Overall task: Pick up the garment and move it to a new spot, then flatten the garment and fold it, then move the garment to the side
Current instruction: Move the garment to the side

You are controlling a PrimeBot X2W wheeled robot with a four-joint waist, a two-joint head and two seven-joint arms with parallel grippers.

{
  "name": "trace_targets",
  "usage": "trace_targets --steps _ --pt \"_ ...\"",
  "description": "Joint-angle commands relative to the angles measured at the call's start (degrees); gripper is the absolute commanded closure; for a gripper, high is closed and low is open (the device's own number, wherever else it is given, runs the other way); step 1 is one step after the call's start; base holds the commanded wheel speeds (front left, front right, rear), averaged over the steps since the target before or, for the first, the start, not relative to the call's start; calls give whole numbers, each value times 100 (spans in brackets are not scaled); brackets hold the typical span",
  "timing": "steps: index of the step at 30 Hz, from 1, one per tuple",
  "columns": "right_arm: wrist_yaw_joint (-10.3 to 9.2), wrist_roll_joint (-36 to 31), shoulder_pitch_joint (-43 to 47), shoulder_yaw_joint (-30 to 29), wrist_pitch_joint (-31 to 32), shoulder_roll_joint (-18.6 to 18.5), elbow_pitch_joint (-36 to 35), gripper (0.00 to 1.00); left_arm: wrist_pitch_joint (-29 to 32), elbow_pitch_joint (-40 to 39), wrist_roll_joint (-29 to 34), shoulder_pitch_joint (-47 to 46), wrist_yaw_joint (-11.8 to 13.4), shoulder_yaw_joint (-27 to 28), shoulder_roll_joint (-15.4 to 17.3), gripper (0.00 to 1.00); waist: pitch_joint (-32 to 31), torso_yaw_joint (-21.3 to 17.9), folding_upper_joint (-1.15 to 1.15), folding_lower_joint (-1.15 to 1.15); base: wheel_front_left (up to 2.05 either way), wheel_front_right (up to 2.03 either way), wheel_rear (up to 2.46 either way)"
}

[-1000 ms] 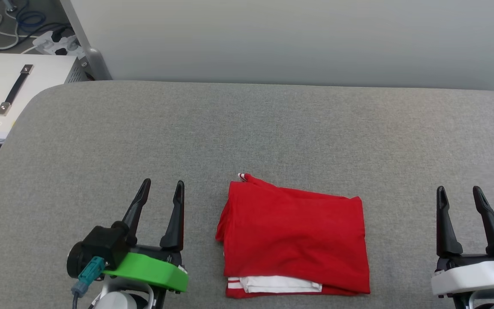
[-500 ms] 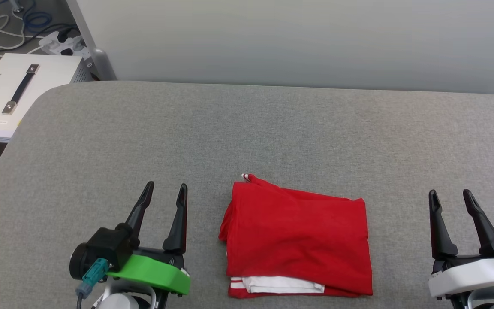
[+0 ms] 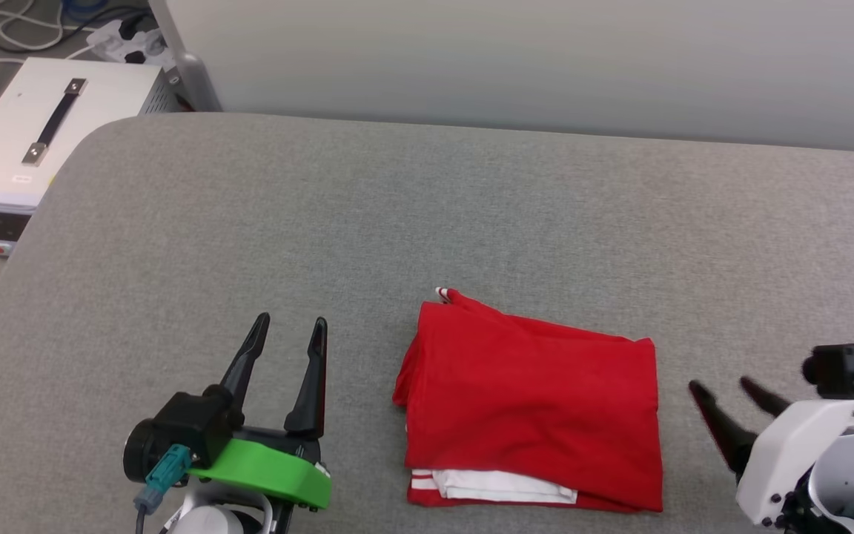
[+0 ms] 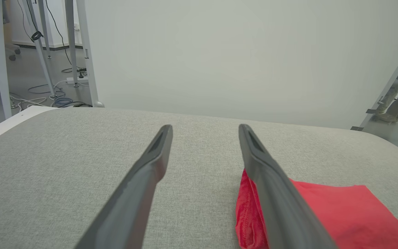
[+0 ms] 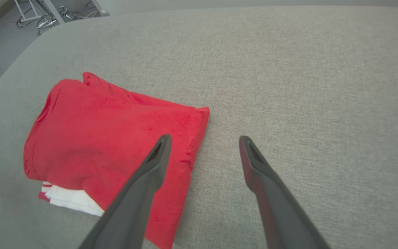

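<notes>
Red garment (image 3: 531, 400) lies folded, so the sideways move looks next; left gripper (image 3: 292, 320) and right gripper (image 3: 719, 384) gape empty. Grab an edge!

Head cam: mounted high at the near edge, looking forward and down across the grey worktop (image 3: 471, 208). The wall (image 3: 545, 59) runs along the far side. The view takes in the left pincer (image 3: 291, 320) at near-left, the right pincer (image 3: 719, 383) at near-right, and the garment (image 3: 531, 400) between them.

Left wrist cam: sits low, close above the worktop. It faces the far wall almost level and catches the garment's left edge.

Right wrist cam: sits higher and is tilted down. It faces far-left and is close on the garment's right edge.

Overlap: all three views take in the garment, the worktop's far-left corner and the floor cables (image 4: 60, 101) beyond.
</notes>
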Motion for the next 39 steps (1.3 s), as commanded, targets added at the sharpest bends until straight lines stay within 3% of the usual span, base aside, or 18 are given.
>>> trace_targets --steps 1,7,11,21,31,32,33,34,39 --pt "-1 127 -81 11 426 80 -90 0 -33 -6 25 -75 -15 -5 -32 0 91 104 0 0 0 0 0" --pt "-1 -192 -228 -227 2165 289 -192 0 -33 -11 31 -193 -15 -52 -57 0 286 332 0 0 0 0 0" --pt "-1 -402 -395 -257 2651 380 -65 0 -33 1 27 -251 -15 -86 -79 0 413 487 0 0 0 0 0" --pt "-1 -621 -791 -384 2729 633 457 0 -33 3 6 -435 -15 -176 -105 0 738 816 0 0 0 0 0" --pt "-1 -703 -784 -117 2676 722 1214 0 -33 3 26 -532 -15 -203 -125 0 865 961 0 0 0 0 0" --pt "-1 -695 -777 -62 2652 711 1291 51 -33 7 28 -533 -15 -202 -126 0 862 961 0 0 0 0 0" --pt "-1 -689 -779 -36 2614 700 1343 85 -33 10 30 -533 -15 -200 -127 0 859 960 0 0 0 0 0" --pt "-1 -683 -783 -13 2572 687 1391 100 -33 14 35 -531 -15 -194 -127 0 852 957 0 0 0 0 0" --pt "-1 -698 -878 165 2221 477 1459 100 -33 22 48 -501 -15 -150 -118 0 749 845 0 0 0 0 0"
